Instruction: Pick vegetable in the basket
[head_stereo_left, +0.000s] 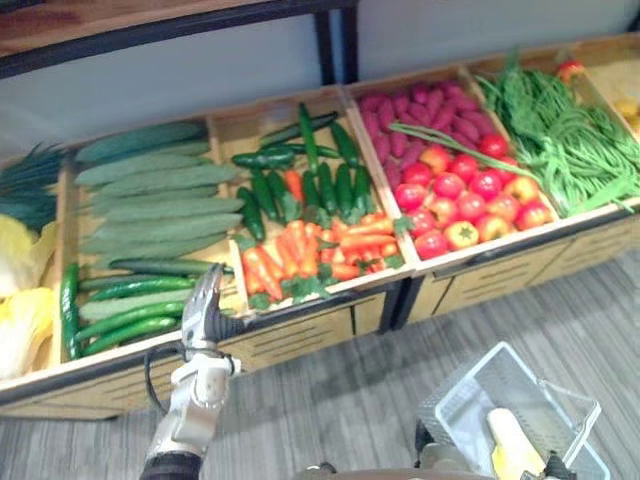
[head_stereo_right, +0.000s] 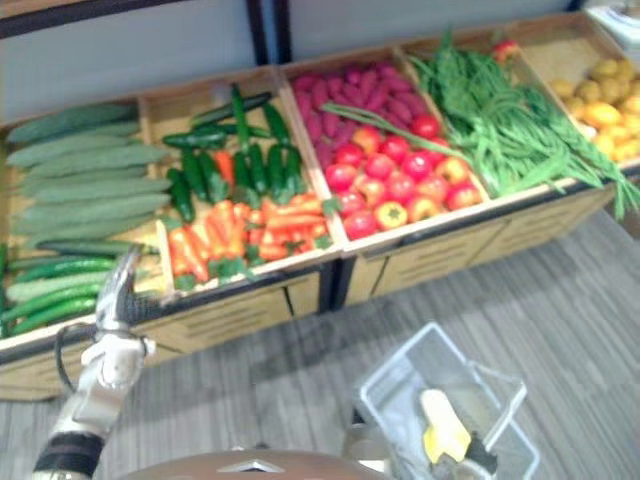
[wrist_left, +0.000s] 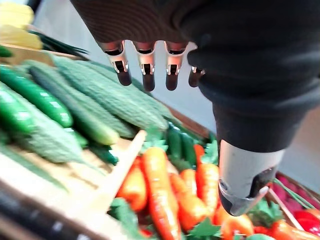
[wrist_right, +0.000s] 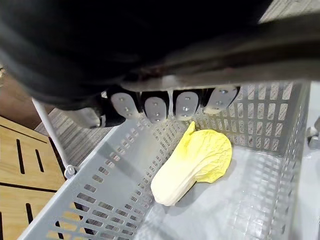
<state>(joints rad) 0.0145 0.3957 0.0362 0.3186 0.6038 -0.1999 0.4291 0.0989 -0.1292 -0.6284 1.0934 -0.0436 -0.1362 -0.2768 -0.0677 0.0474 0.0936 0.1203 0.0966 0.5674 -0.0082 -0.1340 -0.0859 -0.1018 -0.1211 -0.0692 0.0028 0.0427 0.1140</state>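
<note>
Lower left in the frame, the left hand (head_stereo_left: 205, 300) hovers, straight fingers (wrist_left: 148, 77) empty; smooth green cucumbers (head_stereo_left: 120, 328) lie just left of them, lengthwise across the frame.

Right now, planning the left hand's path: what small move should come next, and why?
Probably ease the left hand forward and down onto the carrots: its straight fingers hold nothing and hover near the divider between them and the cucumbers, while the basket holds only a cabbage.
</note>
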